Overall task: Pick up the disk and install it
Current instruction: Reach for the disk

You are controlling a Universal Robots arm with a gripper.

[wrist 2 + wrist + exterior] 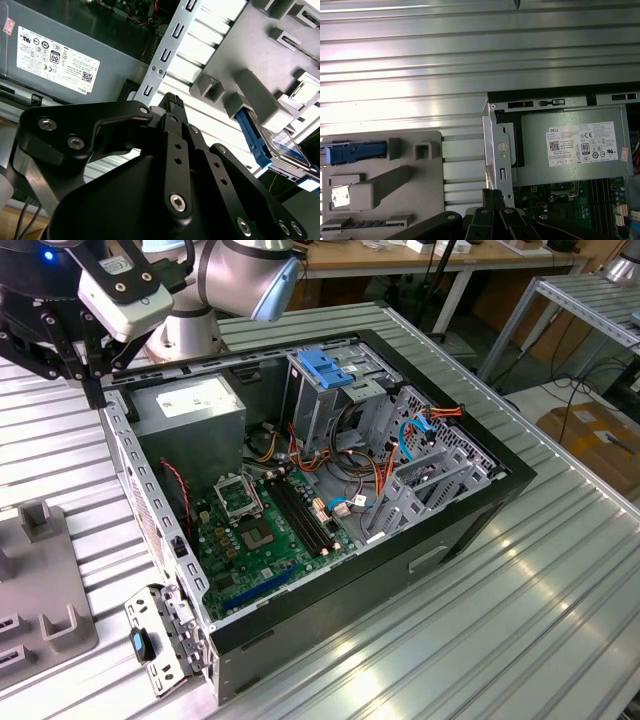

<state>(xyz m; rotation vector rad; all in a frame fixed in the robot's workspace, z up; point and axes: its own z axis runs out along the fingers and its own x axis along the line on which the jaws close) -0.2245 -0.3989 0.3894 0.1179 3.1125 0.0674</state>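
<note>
The disk (287,150) stands on edge in a grey slotted holder (260,65), its blue carrier (249,134) facing my gripper. In the first wrist view the disk's blue carrier (357,151) shows at the holder's (380,190) edge. My black gripper (171,100) is shut with nothing in it. It hovers over the ribbed table between the holder and the open computer case (330,500), beside the case's corner near the grey power-supply box (575,145). In the exterior view the gripper (93,390) hangs at the case's far corner on the exterior view's left.
Inside the case lie a green motherboard (265,525), loose cables and a metal cage with a blue plastic top (325,370). The case's metal rim (165,55) runs close to the fingers. The grey holder (40,585) sits on the ribbed table (480,640).
</note>
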